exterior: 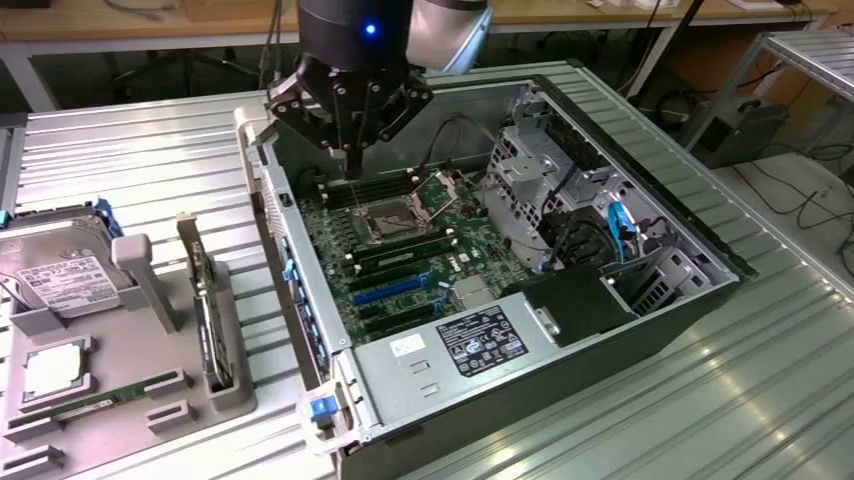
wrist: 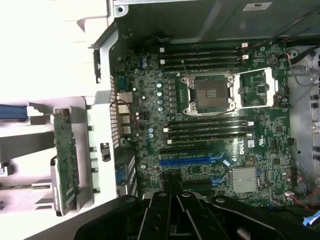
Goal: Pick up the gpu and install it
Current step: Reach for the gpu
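Note:
The gpu stands on edge in a grey parts holder at the exterior view's left, outside the computer case. Its silver end bracket points to the back. In the wrist view the gpu shows as a thin greenish board edge beside the case wall. My gripper hangs over the motherboard near the memory slots, well apart from the gpu. Its fingers are shut with nothing between them. The gripper sits above the expansion slots, close to the blue slot.
The open case lies on a ribbed metal table. The holder also carries a silver hard drive, a processor and a green memory stick. The drive cage, cables and power supply crowd the case.

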`<state>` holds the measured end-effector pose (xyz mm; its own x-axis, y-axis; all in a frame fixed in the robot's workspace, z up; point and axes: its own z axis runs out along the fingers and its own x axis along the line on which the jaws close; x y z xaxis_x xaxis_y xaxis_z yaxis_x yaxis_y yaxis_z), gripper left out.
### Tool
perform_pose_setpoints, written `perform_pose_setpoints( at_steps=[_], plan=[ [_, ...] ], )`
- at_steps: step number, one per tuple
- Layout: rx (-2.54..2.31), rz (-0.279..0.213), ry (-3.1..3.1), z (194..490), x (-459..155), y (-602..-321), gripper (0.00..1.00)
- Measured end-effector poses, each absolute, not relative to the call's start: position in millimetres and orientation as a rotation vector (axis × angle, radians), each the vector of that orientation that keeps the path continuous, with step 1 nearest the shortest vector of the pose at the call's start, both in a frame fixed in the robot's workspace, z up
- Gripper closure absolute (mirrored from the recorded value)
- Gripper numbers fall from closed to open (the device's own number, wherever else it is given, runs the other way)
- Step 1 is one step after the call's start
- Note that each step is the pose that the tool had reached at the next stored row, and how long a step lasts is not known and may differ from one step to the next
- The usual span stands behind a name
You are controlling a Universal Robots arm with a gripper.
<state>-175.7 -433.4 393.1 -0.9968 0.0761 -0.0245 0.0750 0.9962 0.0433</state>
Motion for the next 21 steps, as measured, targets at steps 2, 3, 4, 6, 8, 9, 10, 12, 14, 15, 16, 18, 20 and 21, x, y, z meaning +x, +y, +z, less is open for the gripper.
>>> perform_pose_setpoints(
  at_steps=[2,3,4,6,8,9,10,12,14,15,16,18,20,21],
  plan=[
    [0.118,0.064,3.112,393,-184,-435,0.89],
    [0.118,0.063,3.113,393,-188,-436,0.89],
    [0.118,0.062,3.113,393,-192,-437,0.89],
    [0.118,0.059,3.112,392,-202,-438,0.89],
    [0.118,0.053,3.112,392,-216,-439,0.89],
    [0.118,0.051,3.112,391,-219,-440,0.89],
    [0.118,0.047,3.112,391,-227,-440,0.89],
    [0.117,0.041,3.112,390,-236,-441,0.89],
    [0.118,0.036,3.112,389,-247,-442,0.89],
    [0.118,0.033,3.112,388,-252,-442,0.89],
    [0.117,0.031,3.112,388,-256,-442,0.89],
    [0.118,0.024,3.112,386,-271,-443,0.89],
    [0.117,0.021,3.112,385,-281,-444,0.89],
    [0.117,0.019,3.112,383,-287,-444,0.89]
  ],
)
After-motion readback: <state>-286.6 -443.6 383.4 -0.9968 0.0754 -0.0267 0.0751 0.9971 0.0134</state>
